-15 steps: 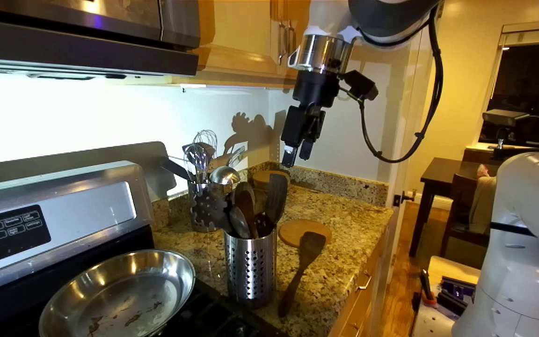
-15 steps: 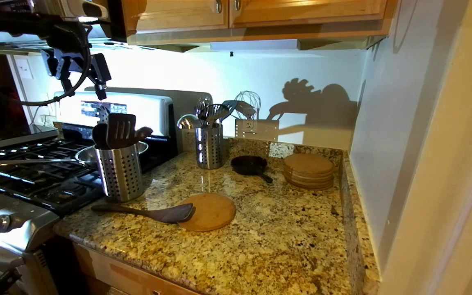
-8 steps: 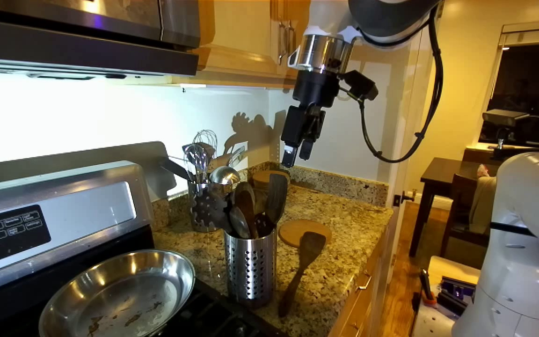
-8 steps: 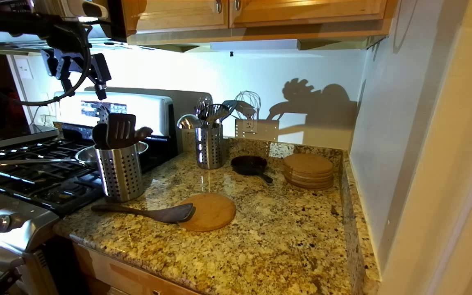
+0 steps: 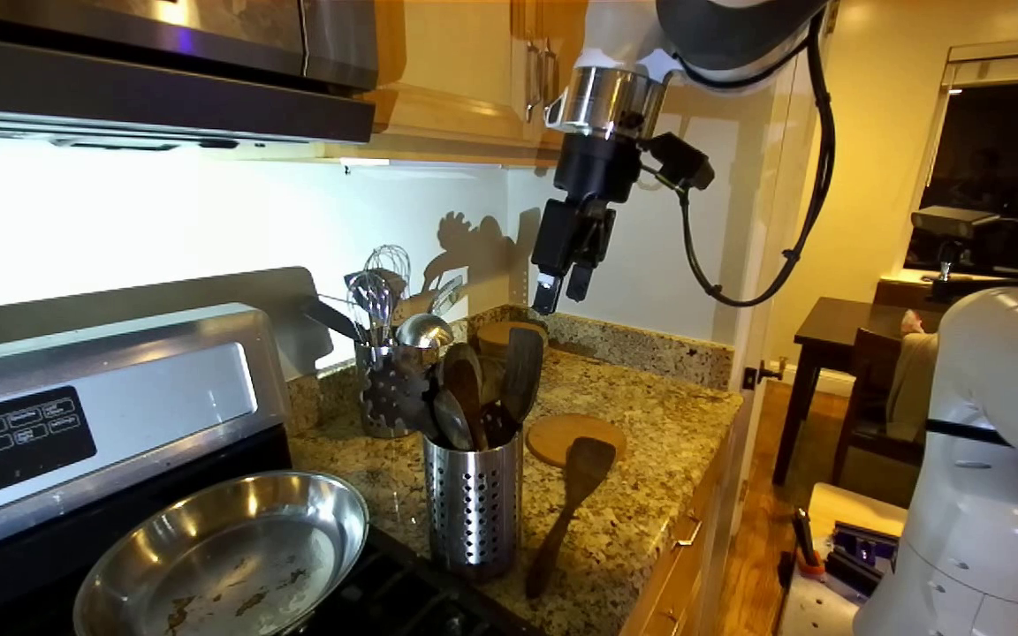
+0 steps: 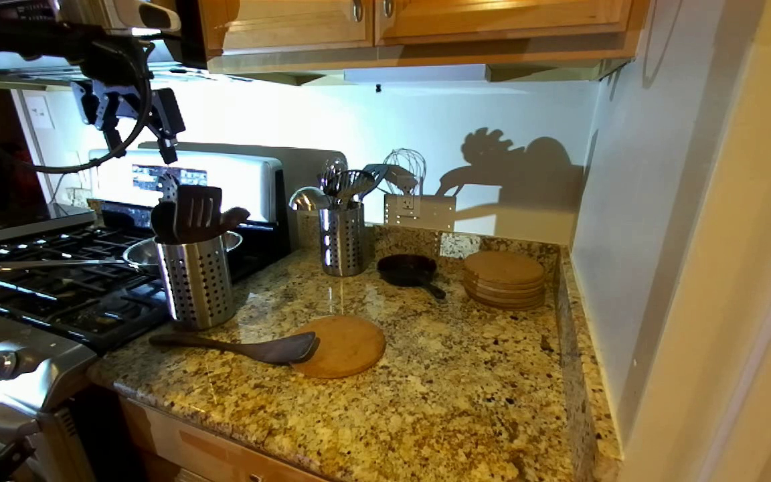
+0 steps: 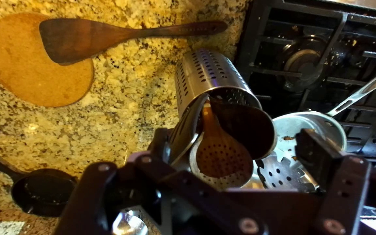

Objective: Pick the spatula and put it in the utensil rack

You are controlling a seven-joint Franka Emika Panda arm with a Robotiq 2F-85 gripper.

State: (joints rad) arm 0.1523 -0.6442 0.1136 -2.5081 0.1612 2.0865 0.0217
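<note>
A: What's new?

B: Just a tiny bit. Start on the left, in an exterior view. After the stove (image 6: 37,351) come the jaws, which shift a little to the right just now. They hang up high, spread wide, with nothing in them.

A: What's next along?

B: I think it's the utensil rack (image 6: 196,284), the near metal can stuffed with cooking tools (image 6: 188,231). It stands up straight on the desk (image 6: 459,375) and stays put.

A: And the spatula (image 6: 255,349)?

B: It stays put too. It lies on the desk, just beside the foot of the rack. Its thin handle points at the stove, and its wide end rests over the edge of a round wooden board (image 6: 352,351).

A: What's further right?

B: Another metal can (image 6: 342,246) at the back, then a little black pan (image 6: 407,269), then a pile of round boards (image 6: 504,281).

A: So is the job nearly done?

B: No, I'd say it's only starting. That small shift may be the jaws setting off for the spatula, but I can't be sure. They need to come down to the handle, and with the rack so close they could bump it. The rack looks full, so finding a gap may be hard.
</note>
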